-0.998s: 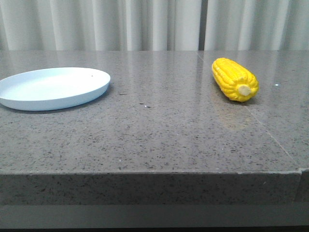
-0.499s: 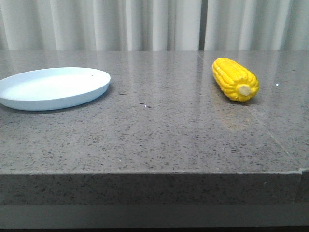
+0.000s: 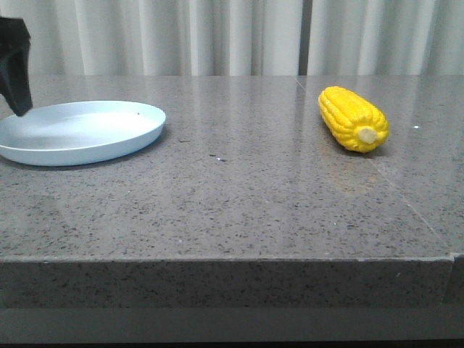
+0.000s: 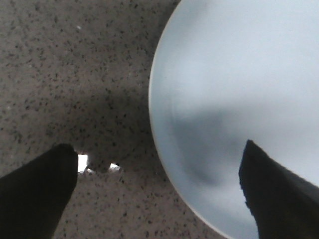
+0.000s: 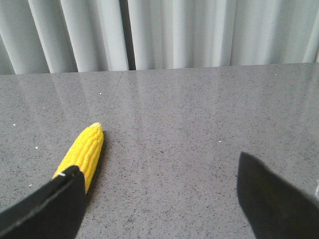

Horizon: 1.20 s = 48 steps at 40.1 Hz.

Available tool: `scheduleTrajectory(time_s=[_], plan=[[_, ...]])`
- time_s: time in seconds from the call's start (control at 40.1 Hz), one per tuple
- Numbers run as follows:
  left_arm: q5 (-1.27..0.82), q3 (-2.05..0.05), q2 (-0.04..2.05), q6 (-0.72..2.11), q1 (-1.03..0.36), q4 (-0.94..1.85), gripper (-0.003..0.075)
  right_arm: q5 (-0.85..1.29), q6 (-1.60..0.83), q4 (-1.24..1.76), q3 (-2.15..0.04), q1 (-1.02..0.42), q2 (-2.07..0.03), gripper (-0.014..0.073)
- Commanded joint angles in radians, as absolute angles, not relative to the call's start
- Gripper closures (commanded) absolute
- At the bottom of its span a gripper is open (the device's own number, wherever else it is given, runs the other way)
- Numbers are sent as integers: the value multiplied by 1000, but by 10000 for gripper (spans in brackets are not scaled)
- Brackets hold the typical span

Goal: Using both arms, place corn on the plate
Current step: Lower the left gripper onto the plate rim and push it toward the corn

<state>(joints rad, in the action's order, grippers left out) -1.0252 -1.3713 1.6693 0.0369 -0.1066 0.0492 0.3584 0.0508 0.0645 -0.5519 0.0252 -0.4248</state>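
The pale blue-white plate [image 3: 80,130] lies empty at the table's left. The yellow corn [image 3: 353,118] lies on the table at the right, its cream stub end toward the front. A black part of my left gripper [image 3: 14,65] hangs over the plate's left rim. In the left wrist view the left gripper [image 4: 156,149] is open and empty, with the plate's rim [image 4: 154,119] between its fingers. In the right wrist view the right gripper [image 5: 158,164] is open and empty above the table. The corn [image 5: 84,149] lies just beyond one finger [image 5: 50,209], which hides its near end.
The grey speckled stone table [image 3: 239,203] has its front edge close to the camera. A seam [image 3: 406,199] runs through it at the right. Pale pleated curtains [image 3: 232,36] hang behind the table.
A black part of my left gripper has come into the front view at the upper left, over the plate's rim. The plate and the corn have not moved.
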Motion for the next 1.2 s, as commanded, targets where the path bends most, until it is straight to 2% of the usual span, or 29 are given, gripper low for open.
scheduleTrajectory(time_s=[0.0,0.175,0.25,0.399,0.674,0.824,1.173], plan=[[-1011,-1436,1678,36,-107,71,102,282,42,70,-587,31,-437,-47],[-1017,-1463,1723,36,-107,97,104,282,42,70,-587,31,-437,-47],[-1015,-1464,1725,36,-107,99,137,282,42,70,-587,31,-437,-47],[-1025,-1464,1731,36,-107,99,301,282,42,70,-587,31,-437,-47],[-1033,-1464,1735,36,-107,99,554,282,42,70,-587,31,-437,-47],[-1033,-1464,1735,36,-107,99,736,282,42,70,-587,31,-437,-47],[-1043,-1550,1722,36,-107,188,741,282,42,70,-587,31,-437,-47]])
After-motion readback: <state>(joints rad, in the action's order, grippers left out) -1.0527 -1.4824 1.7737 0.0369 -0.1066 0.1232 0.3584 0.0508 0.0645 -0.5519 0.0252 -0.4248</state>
